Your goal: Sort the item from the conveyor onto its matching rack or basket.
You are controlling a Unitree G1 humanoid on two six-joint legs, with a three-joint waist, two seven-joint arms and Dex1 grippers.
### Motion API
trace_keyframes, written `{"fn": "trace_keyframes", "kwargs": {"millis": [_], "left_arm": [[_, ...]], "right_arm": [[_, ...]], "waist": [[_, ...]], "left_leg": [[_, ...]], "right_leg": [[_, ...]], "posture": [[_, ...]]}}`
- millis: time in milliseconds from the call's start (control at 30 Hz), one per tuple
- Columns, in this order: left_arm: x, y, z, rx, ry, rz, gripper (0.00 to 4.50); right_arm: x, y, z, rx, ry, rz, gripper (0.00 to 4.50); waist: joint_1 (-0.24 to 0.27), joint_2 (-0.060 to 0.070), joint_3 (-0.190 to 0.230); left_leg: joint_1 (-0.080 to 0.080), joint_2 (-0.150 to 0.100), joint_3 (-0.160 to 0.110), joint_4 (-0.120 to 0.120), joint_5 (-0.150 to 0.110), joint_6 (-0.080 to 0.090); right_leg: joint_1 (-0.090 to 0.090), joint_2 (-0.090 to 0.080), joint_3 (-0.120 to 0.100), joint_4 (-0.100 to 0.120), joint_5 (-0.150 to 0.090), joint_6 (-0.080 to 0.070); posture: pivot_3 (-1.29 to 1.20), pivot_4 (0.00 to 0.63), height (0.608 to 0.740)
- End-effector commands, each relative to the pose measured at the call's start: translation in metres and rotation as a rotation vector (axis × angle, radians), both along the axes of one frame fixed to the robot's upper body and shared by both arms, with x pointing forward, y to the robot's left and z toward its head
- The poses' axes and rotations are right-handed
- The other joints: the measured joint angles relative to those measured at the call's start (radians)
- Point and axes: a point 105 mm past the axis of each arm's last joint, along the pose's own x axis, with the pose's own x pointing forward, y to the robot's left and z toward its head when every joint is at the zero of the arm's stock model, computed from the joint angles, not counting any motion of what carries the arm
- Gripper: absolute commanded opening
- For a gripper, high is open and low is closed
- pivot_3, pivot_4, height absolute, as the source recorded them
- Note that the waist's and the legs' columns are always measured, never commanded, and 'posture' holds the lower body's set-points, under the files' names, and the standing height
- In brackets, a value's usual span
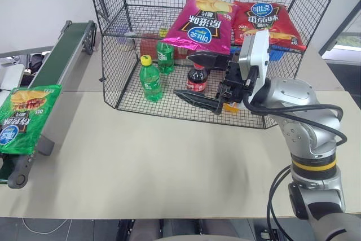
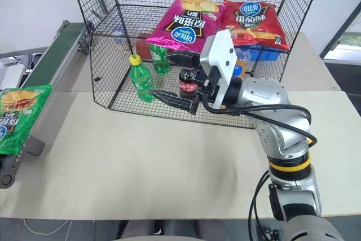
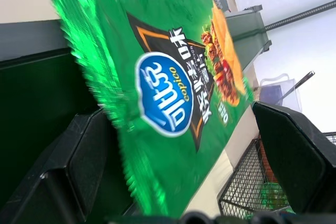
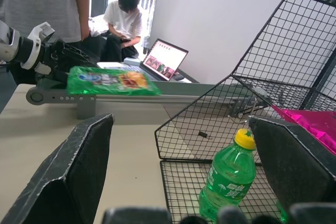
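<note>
My left gripper (image 3: 178, 171) gapes wide around the green crisp bag (image 3: 173, 87); closing carelessly could let the slick foil slip off the conveyor (image 1: 62, 49).

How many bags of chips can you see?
3. A magenta bag and a red bag lie side by side on the upper shelf of the wire rack. The green bag lies at the near end of the conveyor. More may be hidden.

"copico" plus Chinese characters is printed in the blue oval logo on the green crisp bag (image 3: 173, 103); more large Chinese characters stand beside it.
</note>
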Motion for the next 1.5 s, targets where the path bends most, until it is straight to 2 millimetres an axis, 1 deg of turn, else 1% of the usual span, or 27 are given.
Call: {"fn": "trace_keyframes", "kwargs": {"millis": [33,133,167,233,267,300,400,433,467,567,633,733,800,867,933,1033,1133,1267,1367,1500], "left_arm": [[0.0,0.002,0.016,0.037,-0.045,0.002,4.47],[0.0,0.003,0.02,0.049,-0.066,0.0,4.47],[0.0,0.003,0.021,0.054,-0.069,0.003,3.96],[-0.001,0.004,0.023,0.062,-0.076,0.002,3.3],[-0.001,0.004,0.024,0.064,-0.077,0.001,2.74],[-0.001,0.004,0.025,0.069,-0.08,0.001,2.38],[-0.002,0.005,0.032,0.081,-0.115,0.006,0.87],[-0.002,0.005,0.036,0.083,-0.132,0.005,0.51],[-0.002,0.005,0.038,0.088,-0.146,0.002,0.06],[0.001,0.001,0.052,0.114,-0.212,-0.018,0.06],[0.004,-0.006,0.065,0.137,-0.264,-0.053,0.06],[0.011,-0.025,0.085,0.204,-0.315,-0.148,0.06],[0.014,-0.041,0.098,0.245,-0.353,-0.236,0.06],[0.018,-0.064,0.112,0.306,-0.401,-0.347,0.06],[0.02,-0.08,0.119,0.362,-0.409,-0.426,0.06],[0.026,-0.121,0.131,0.452,-0.467,-0.627,0.06],[0.037,-0.159,0.149,0.501,-0.559,-0.778,0.06],[0.05,-0.187,0.17,0.502,-0.654,-0.859,0.06],[0.063,-0.21,0.193,0.476,-0.74,-0.915,0.06],[0.083,-0.224,0.226,0.407,-0.833,-0.906,0.06]], "right_arm": [[-0.006,0.0,0.013,0.031,-0.048,0.009,4.5],[-0.006,0.0,0.014,0.034,-0.048,0.009,4.5],[-0.006,0.0,0.014,0.035,-0.048,0.009,4.5],[-0.006,0.001,0.014,0.036,-0.048,0.01,4.5],[-0.006,0.001,0.014,0.037,-0.049,0.01,4.5],[-0.006,0.001,0.014,0.038,-0.049,0.01,4.5],[-0.005,0.001,0.014,0.041,-0.051,0.01,4.5],[-0.005,0.001,0.015,0.042,-0.053,0.01,4.5],[-0.005,0.001,0.015,0.044,-0.054,0.008,4.5],[-0.002,0.0,0.017,0.053,-0.065,-0.001,4.5],[-0.002,-0.001,0.019,0.058,-0.069,-0.006,4.5],[0.0,-0.002,0.022,0.074,-0.077,-0.016,4.5],[0.001,-0.003,0.024,0.085,-0.084,-0.022,4.5],[0.002,-0.003,0.027,0.097,-0.096,-0.034,4.5],[0.003,-0.004,0.03,0.105,-0.104,-0.043,4.5],[0.005,-0.007,0.035,0.115,-0.122,-0.064,4.5],[0.007,-0.01,0.041,0.135,-0.14,-0.086,4.5],[0.008,-0.011,0.049,0.163,-0.162,-0.112,4.5],[0.007,-0.013,0.053,0.171,-0.174,-0.13,4.5],[0.005,-0.013,0.054,0.176,-0.183,-0.144,4.5]], "waist": [[0.0,0.0,0.0],[0.0,0.0,0.0],[0.0,0.0,0.0],[0.0,0.0,0.0],[-0.001,0.0,0.0],[-0.001,0.0,0.0],[-0.001,0.0,0.0],[-0.001,0.0,0.0],[-0.001,0.0,0.0],[-0.001,0.0,0.0],[-0.001,0.0,0.0],[-0.001,-0.002,0.0],[-0.001,-0.002,0.0],[-0.001,-0.002,0.0],[-0.001,-0.002,0.0],[-0.001,-0.002,0.001],[0.003,-0.002,0.001],[0.003,-0.002,0.001],[0.004,-0.002,0.001],[0.011,-0.002,0.001]], "left_leg": [[0.0,0.0,0.0,0.0,0.0,0.0],[0.0,0.0,0.0,0.0,0.0,0.0],[0.0,0.0,0.0,0.0,0.0,0.0],[0.0,0.0,0.0,0.0,0.0,0.0],[0.0,0.0,0.0,0.0,0.0,0.0],[0.0,0.0,0.0,0.0,0.0,0.0],[0.0,0.0,0.0,0.0,0.0,0.0],[0.0,0.0,0.0,0.0,0.0,0.0],[0.0,0.0,0.0,0.0,0.0,0.0],[0.0,0.0,0.0,0.0,0.0,0.0],[0.0,0.0,0.0,0.0,0.0,0.0],[0.0,0.0,0.0,0.0,0.0,0.0],[-0.001,0.0,0.0,0.0,0.0,0.0],[0.0,0.0,0.0,0.0,0.0,0.0],[0.0,0.0,0.0,-0.001,0.0,0.0],[0.0,-0.001,0.001,-0.001,0.0,-0.001],[0.0,-0.001,0.001,-0.001,0.0,-0.001],[-0.001,-0.002,0.002,-0.001,0.001,-0.001],[-0.001,-0.002,0.003,-0.001,0.001,-0.001],[-0.001,-0.003,0.003,-0.001,0.001,-0.001]], "right_leg": [[0.0,0.0,0.0,0.0,0.0,0.0],[0.0,0.0,0.0,0.0,0.0,0.0],[0.0,0.0,0.0,0.0,0.0,0.0],[0.0,0.0,0.0,0.0,0.0,0.0],[0.0,0.0,0.0,0.0,0.0,0.0],[0.0,0.0,0.0,0.0,0.0,0.0],[0.0,0.0,0.0,0.0,0.0,0.0],[0.0,0.0,0.0,0.0,0.0,0.0],[0.0,0.0,0.0,0.0,0.0,0.0],[0.0,0.0,0.0,0.0,0.0,0.0],[0.0,0.0,0.0,0.0,0.0,0.0],[0.0,0.0,-0.001,-0.001,0.0,0.0],[0.0,0.0,0.0,-0.001,0.0,0.0],[0.0,-0.001,0.0,-0.001,0.0,0.0],[0.0,0.0,0.0,-0.001,0.0,0.0],[0.0,0.001,-0.001,-0.001,0.0,0.0],[0.0,0.001,-0.001,-0.001,0.0,0.0],[0.0,0.002,-0.001,-0.002,0.0,0.0],[-0.001,0.003,-0.001,-0.002,0.0,0.0],[0.0,0.002,-0.001,-0.001,0.0,0.0]], "posture": [[0.0,0.15,0.74],[0.0,0.15,0.74],[0.0,0.15,0.74],[0.0,0.15,0.74],[0.0,0.15,0.74],[0.0,0.15,0.74],[0.0,0.15,0.74],[0.0,0.15,0.74],[0.0,0.15,0.74],[0.0,0.15,0.74],[0.0,0.15,0.74],[0.0,0.15,0.74],[0.0,0.15,0.74],[0.0,0.15,0.74],[0.0,0.15,0.74],[0.0,0.15,0.74],[0.0,0.15,0.74],[0.0,0.15,0.74],[0.0,0.15,0.74],[0.0,0.15,0.74]]}}
